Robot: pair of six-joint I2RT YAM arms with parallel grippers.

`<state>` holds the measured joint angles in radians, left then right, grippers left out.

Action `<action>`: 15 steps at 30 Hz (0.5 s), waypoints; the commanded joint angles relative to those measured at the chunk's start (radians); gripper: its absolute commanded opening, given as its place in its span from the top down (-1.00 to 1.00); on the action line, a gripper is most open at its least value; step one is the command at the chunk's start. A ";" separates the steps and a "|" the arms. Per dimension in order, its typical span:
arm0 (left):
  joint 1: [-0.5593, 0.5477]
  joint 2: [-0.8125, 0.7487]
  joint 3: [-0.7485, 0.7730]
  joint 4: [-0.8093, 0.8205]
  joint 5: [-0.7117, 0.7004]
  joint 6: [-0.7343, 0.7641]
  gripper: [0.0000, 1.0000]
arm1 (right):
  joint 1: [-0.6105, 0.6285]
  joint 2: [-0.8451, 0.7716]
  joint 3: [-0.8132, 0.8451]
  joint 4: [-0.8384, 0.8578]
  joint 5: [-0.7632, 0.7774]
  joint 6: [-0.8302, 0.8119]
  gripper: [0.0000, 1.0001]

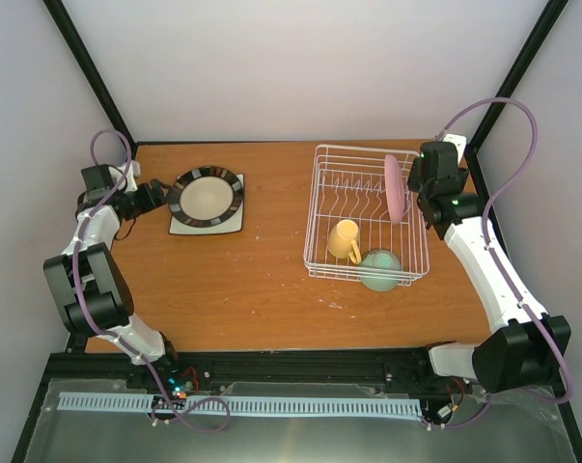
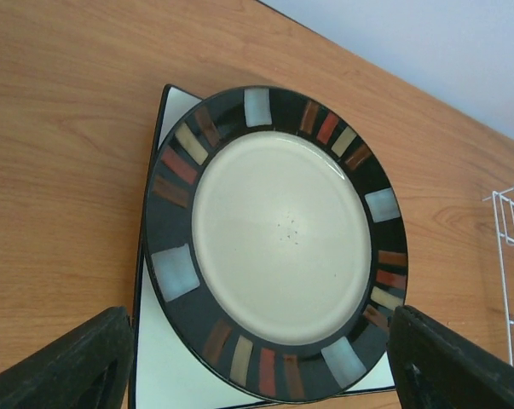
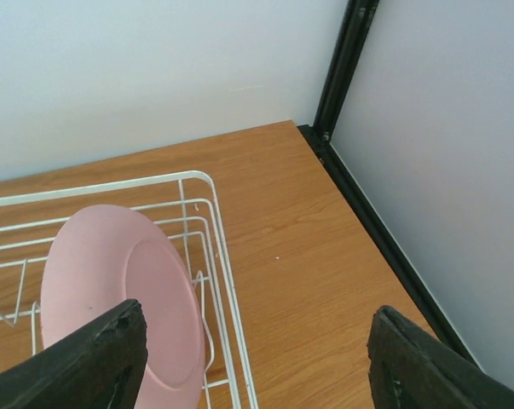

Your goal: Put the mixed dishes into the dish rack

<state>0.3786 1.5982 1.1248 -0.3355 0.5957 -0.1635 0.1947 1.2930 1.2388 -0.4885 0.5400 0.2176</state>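
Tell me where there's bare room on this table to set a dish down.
Bare table runs between the black-rimmed round plate and the dish rack, and along the near edge in front of both. The rack's far-left slots are free. Crowded: its right and near sides, with pink plate, pale yellow mug and mint-green bowl.

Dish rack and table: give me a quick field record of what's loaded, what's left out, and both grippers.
rack: dish rack, right half of table
loaded: pink plate standing on edge at the far right; yellow mug near the middle; mint-green bowl at the near right corner
on table: black-rimmed plate stacked on white square plate, far left
left gripper: open, fingers above the table by the black-rimmed plate's left edge, not gripping
right gripper: open, empty, beside the pink plate
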 commanded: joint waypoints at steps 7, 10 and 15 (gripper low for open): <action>0.005 0.016 0.015 0.010 0.052 -0.001 -0.57 | 0.079 0.037 0.099 -0.016 -0.207 -0.016 0.30; 0.005 0.018 0.016 0.009 0.058 0.001 -0.55 | 0.136 0.116 0.138 -0.047 -0.217 -0.028 0.39; 0.006 0.014 0.006 0.006 0.054 0.009 -0.54 | 0.158 0.245 0.184 -0.087 -0.278 -0.027 0.40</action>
<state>0.3798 1.6085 1.1244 -0.3374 0.6312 -0.1642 0.3473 1.4567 1.3922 -0.5091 0.3195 0.2001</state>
